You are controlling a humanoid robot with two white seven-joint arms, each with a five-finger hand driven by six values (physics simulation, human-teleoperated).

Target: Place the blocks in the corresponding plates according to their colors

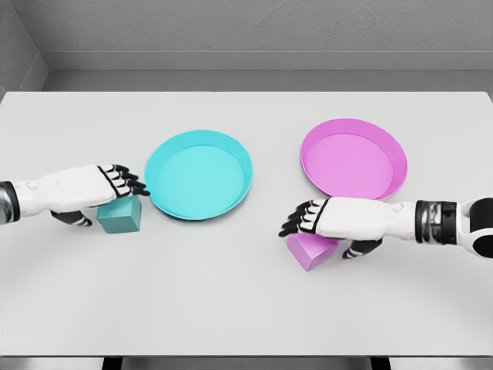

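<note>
The teal block point(120, 215) sits on the table point(231, 308) beside the teal plate point(199, 174), loosely cupped by the left hand point(108, 189); the pink block point(310, 250) is likewise covered by the right hand point(323, 220) below the pink plate point(353, 159); firm pinches should be secured before lifting.

A pale grey table point(246, 308) fills most of the view from nine to three o'clock. Toward twelve o'clock a textured grey wall point(262, 27) rises behind its far edge, and a side wall point(17, 46) meets it at eleven o'clock.
</note>
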